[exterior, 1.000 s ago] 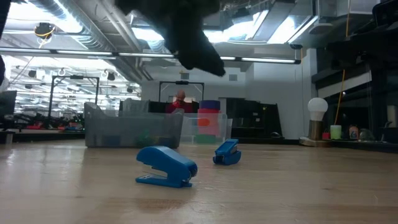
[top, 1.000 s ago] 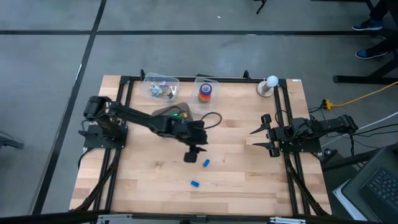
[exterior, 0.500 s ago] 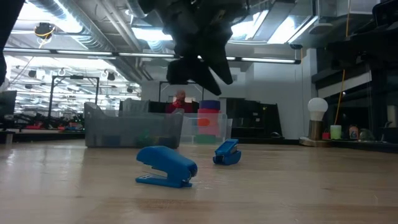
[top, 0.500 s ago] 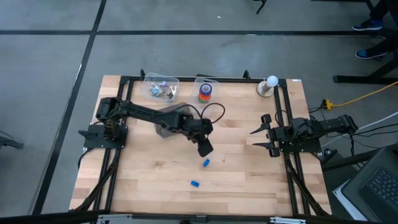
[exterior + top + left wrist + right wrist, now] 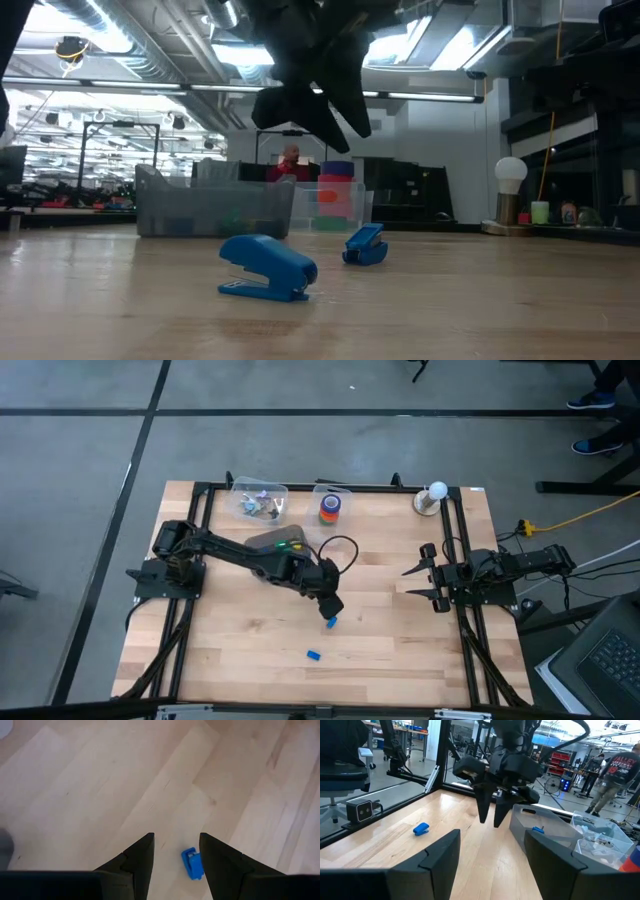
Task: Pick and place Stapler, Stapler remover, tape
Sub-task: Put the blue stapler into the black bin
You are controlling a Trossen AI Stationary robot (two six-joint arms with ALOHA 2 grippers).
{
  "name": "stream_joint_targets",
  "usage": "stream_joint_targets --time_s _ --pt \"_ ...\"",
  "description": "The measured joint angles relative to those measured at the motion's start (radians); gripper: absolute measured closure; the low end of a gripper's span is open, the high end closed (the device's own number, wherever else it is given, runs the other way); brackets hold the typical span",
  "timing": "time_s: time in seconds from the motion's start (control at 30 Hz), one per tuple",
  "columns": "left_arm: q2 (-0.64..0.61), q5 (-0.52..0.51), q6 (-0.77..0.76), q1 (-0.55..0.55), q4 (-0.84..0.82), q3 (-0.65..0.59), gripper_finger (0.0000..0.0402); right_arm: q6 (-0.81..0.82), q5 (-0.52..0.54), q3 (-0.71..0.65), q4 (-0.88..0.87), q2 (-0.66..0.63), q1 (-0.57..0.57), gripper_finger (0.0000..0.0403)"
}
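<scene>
The wooden table (image 5: 400, 650) carries both arms, one at each side edge. The left arm reaches from nine o'clock toward the table's middle, and the left gripper (image 5: 331, 606) hangs above the wood with its fingers (image 5: 142, 857) spread apart and nothing between them. The right gripper (image 5: 418, 582) waits at three o'clock near its base, fingers (image 5: 440, 855) also parted and empty.

At twelve o'clock along the far edge stand two clear plastic bins. The left bin (image 5: 259, 500) holds a jumble of small pieces that cannot be told apart. The right bin (image 5: 334, 506) holds the tape (image 5: 330, 508), a stack of blue, red, orange and green rolls. A white globe lamp (image 5: 432, 497) stands at about one o'clock, near the far right corner.

Two small blue items lie on the bare wood. The staple remover (image 5: 331, 622) rests just at five o'clock of the left gripper's tips, close below them and not touched; in the left wrist view it shows (image 5: 193, 864) by the inner edge of one finger, slightly off the middle of the gap. The stapler (image 5: 313, 655) lies farther toward six o'clock, well apart from the gripper; in the low view it sits (image 5: 266, 267) nearer the camera than the remover (image 5: 365, 245).
</scene>
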Motion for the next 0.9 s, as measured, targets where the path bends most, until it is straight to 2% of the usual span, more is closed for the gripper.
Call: stream_joint_targets --time_s 0.1,0.3,0.53,0.9 --pt "0.010 -0.035 -0.025 -0.020 0.000 -0.001 0.0249 0.000 0.000 0.000 0.000 0.000 0.000 0.0178" --pt "0.031 -0.021 -0.083 -0.060 0.066 -0.002 0.0249 0.000 0.000 0.000 0.000 0.000 0.000 0.0178" --pt "0.069 0.089 -0.187 -0.071 0.065 -0.002 0.0249 0.000 0.000 0.000 0.000 0.001 0.000 0.0178" --pt "0.126 0.174 -0.202 -0.064 0.085 0.000 0.0234 0.000 0.000 0.000 0.000 0.002 0.000 0.0178"
